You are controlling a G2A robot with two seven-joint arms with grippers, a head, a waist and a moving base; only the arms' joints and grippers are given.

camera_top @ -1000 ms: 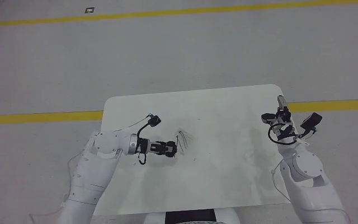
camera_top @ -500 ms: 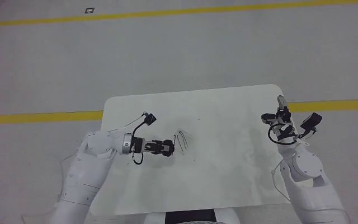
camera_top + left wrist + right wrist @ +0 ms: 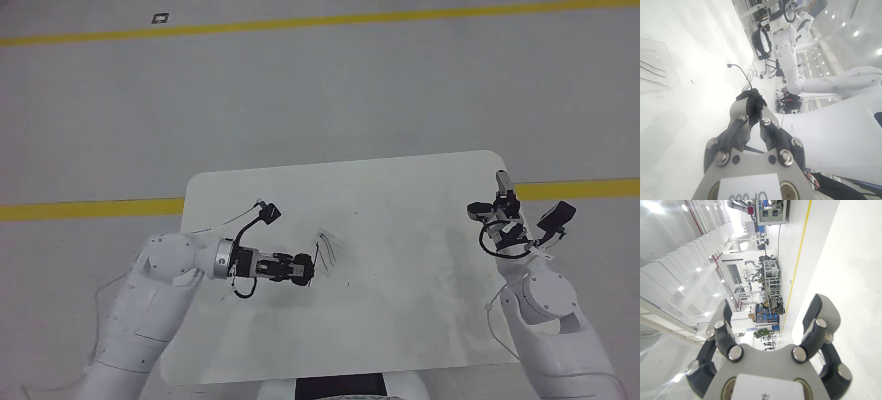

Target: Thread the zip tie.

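My left gripper (image 3: 752, 99) is shut on a black zip tie (image 3: 729, 65); the strap curves up out of the fingertips and ends in its small square head, held over the white table (image 3: 400, 320). In the top view this gripper (image 3: 308, 266) sits left of centre, right beside a small pile of loose black zip ties (image 3: 325, 248). The same loose ties (image 3: 653, 73) lie on a clear sheet in the left wrist view. My right gripper (image 3: 772, 311) is open with nothing between its fingers, and it hovers at the table's right edge (image 3: 503, 187).
The table's front is bare white surface. A yellow floor line (image 3: 90, 208) runs behind the table, and other machines stand far off in the room.
The left arm's elbow has swung outward to the left and its gripper has drawn back slightly from the pile, still holding the zip tie. The right arm has not moved.
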